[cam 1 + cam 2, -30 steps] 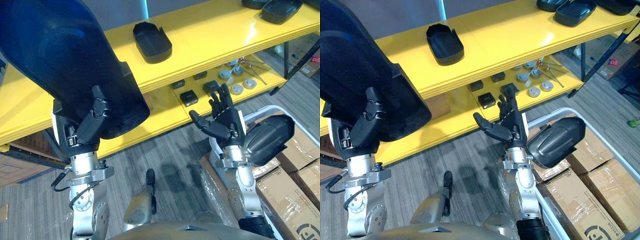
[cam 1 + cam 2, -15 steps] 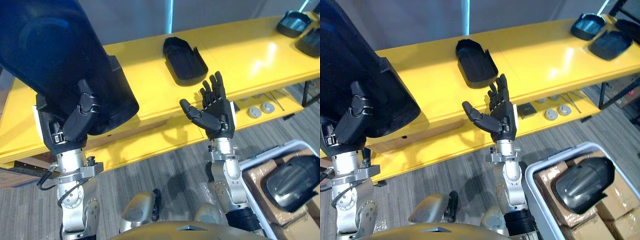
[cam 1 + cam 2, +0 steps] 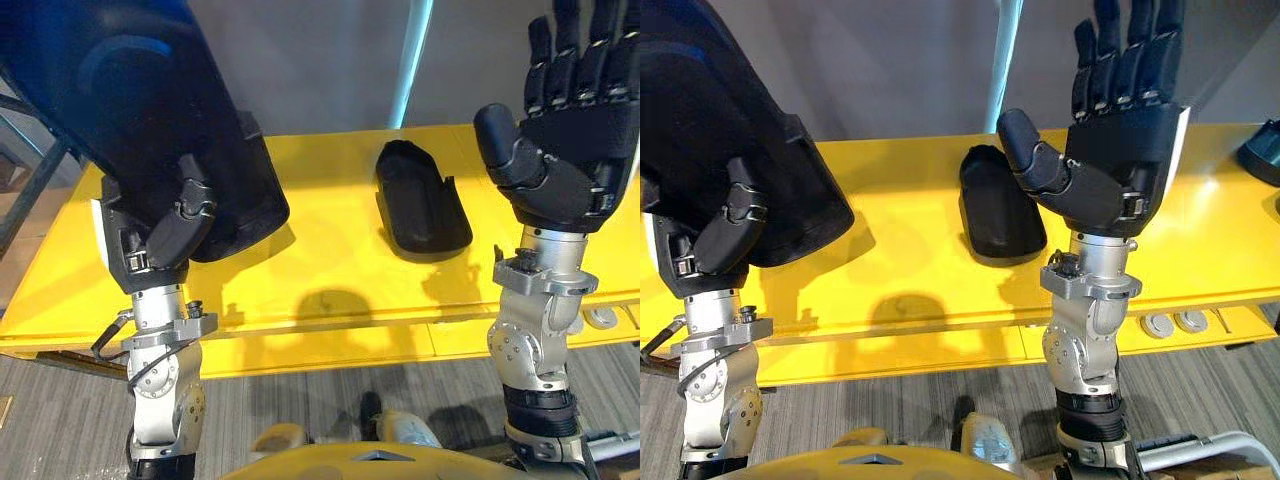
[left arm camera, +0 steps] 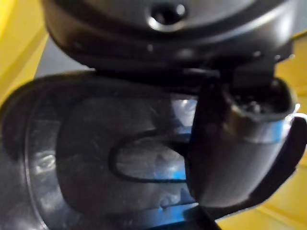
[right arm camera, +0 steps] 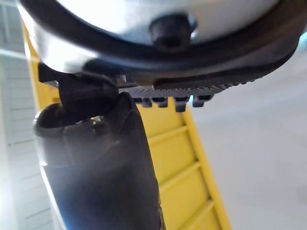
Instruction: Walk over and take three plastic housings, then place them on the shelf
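Fingers (image 3: 575, 40) of right hand (image 3: 570, 150): straight, slightly spread, pointing up at upper right of frame. Thumb angled out, palm bare, nothing held.

Left hand (image 3: 165, 240), lower left: thumb bent against the wall of the large housing (image 3: 130, 110), pinching it. Its other fingers are hidden behind the shell.

Large housing: dark, smooth moulded plastic, rounded dome with a squared lip. Sits at upper left, raised above the shelf. Left wrist view: glossy concave inner face with an oval ridge, thumb pressed across it.

Second housing (image 3: 422, 205): black, shallow, elongated tray form with raised rim. Lies open side up at centre on the yellow shelf (image 3: 330, 270), between the two hands.

Shelf top: flat, glossy, reflective. Grey wood-grain floor (image 3: 300, 400) along the bottom.
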